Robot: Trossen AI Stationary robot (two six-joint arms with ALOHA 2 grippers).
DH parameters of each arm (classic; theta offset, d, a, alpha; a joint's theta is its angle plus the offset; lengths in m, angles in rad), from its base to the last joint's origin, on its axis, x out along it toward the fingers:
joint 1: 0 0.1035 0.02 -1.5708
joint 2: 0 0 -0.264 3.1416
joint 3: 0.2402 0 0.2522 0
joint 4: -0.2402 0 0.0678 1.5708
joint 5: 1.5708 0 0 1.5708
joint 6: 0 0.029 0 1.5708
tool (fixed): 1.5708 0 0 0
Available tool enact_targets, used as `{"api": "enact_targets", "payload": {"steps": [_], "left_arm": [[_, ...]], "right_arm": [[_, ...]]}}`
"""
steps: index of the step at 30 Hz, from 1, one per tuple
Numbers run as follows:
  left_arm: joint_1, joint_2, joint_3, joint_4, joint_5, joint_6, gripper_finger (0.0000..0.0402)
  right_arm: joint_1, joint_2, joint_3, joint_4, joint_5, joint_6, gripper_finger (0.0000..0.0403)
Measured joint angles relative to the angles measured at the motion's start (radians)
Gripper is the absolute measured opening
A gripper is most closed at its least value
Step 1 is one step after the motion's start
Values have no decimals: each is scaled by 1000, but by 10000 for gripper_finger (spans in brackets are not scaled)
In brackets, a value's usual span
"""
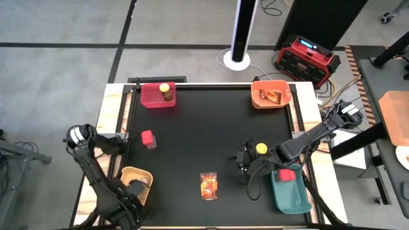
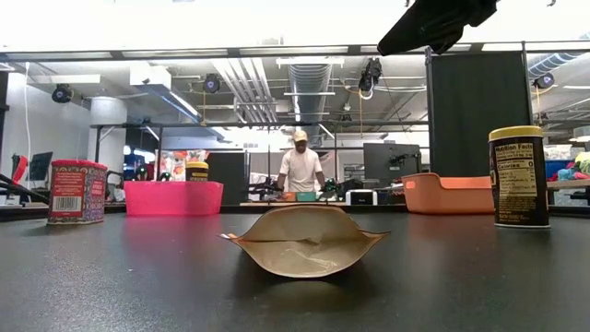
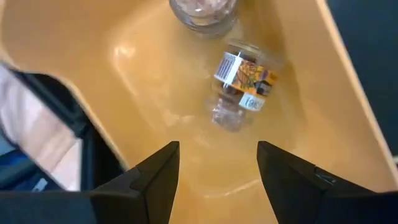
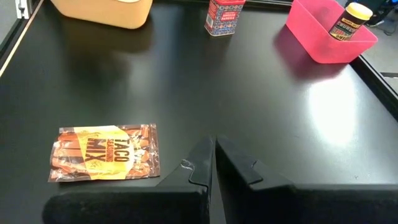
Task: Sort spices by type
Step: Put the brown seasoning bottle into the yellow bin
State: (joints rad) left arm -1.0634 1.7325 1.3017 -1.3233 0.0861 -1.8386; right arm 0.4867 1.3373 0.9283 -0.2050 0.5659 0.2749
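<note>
Taco packet (image 4: 104, 152) flat on counter (image 4: 249, 112), label legible only from right wrist view. Right gripper (image 4: 213, 163) jaws closed, empty; left gripper (image 3: 217, 168) jaws spread wide over tipped jar (image 3: 239, 84), holding nothing.

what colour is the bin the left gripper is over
Yellow-tan: the bin under the left gripper shows best in the left wrist view.

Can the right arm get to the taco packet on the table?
Probably yes. The right gripper, fingers shut, hangs beside the taco packet, with only bare black table between them.
</note>
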Motion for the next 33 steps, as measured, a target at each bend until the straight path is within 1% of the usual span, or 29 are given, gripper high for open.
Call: {"api": "enact_targets", "payload": {"steps": [2,4,6,7,9,11,13,14,15,18,21,25,28,31,33], "left_arm": [[0,0,40,-51,-26,24,199],[2,-1,80,-91,-90,68,194],[9,-1,108,-108,-167,103,178],[15,-1,116,-132,-187,113,167],[29,-1,126,-187,-200,122,135],[41,-1,121,-246,-200,129,92],[52,-3,97,-248,-199,136,40],[55,-4,83,-230,-186,145,21],[58,-5,75,-207,-155,151,12],[56,1,72,-144,-21,179,14],[23,15,86,-110,88,154,4],[-28,33,91,-76,104,97,2],[-42,45,98,-6,120,64,1],[-48,61,112,68,118,55,0],[-49,76,112,89,112,53,0]], "right_arm": [[0,0,0,0,0,0,13],[0,0,0,0,0,0,13],[0,0,0,0,1,-1,13],[0,0,0,0,1,-2,13],[0,0,0,0,1,-1,13],[0,0,0,0,1,4,13],[0,0,0,0,1,6,13],[0,0,0,0,1,7,13],[0,3,-1,1,1,14,13],[0,8,-2,-2,-5,17,13],[0,8,-2,1,-22,24,13],[5,8,-3,0,-24,28,13],[5,8,-4,0,-24,39,13],[10,8,-5,1,-24,49,13],[16,8,-5,0,-24,50,13]]}}
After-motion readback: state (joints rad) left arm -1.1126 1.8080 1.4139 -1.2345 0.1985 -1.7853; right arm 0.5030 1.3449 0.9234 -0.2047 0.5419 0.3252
